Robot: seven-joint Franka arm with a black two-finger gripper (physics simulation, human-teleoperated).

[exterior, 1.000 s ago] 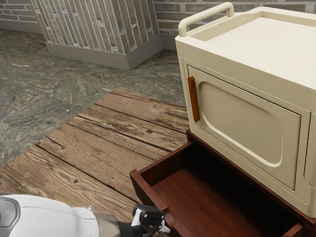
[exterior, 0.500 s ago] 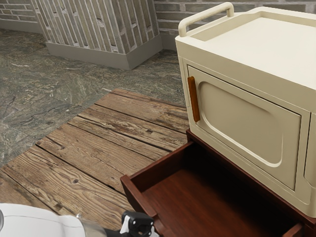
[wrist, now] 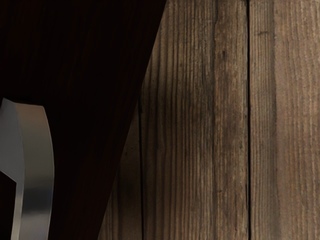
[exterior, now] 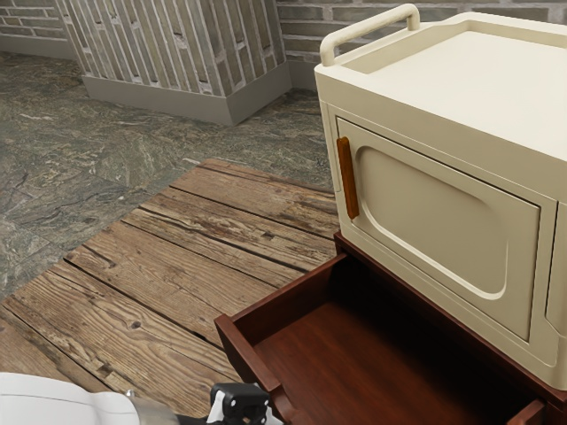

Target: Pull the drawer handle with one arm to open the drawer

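Note:
At the bottom edge of the exterior view, the black gripper [exterior: 239, 404] is beside the outer side of the drawer front, mostly cut off below. The dark red-brown drawer [exterior: 250, 356] stands well out from under the cream cabinet, its inside exposed. In the wrist view the drawer front [wrist: 75, 75] is a dark surface, and a curved grey metal handle [wrist: 38, 170] stands against it. Whether my gripper touches the handle is hidden.
The cream cabinet [exterior: 434, 106] with an orange-brown door handle [exterior: 346, 179] rises above the drawer. Wooden planks [exterior: 168, 292] lie beside the drawer, and a brick-and-slat block [exterior: 168, 53] stands farther back.
The drawer has slid farther out toward the exterior view's lower left, mostly in the first half second. My gripper and arm have moved the same way, a little more lately than the drawer.

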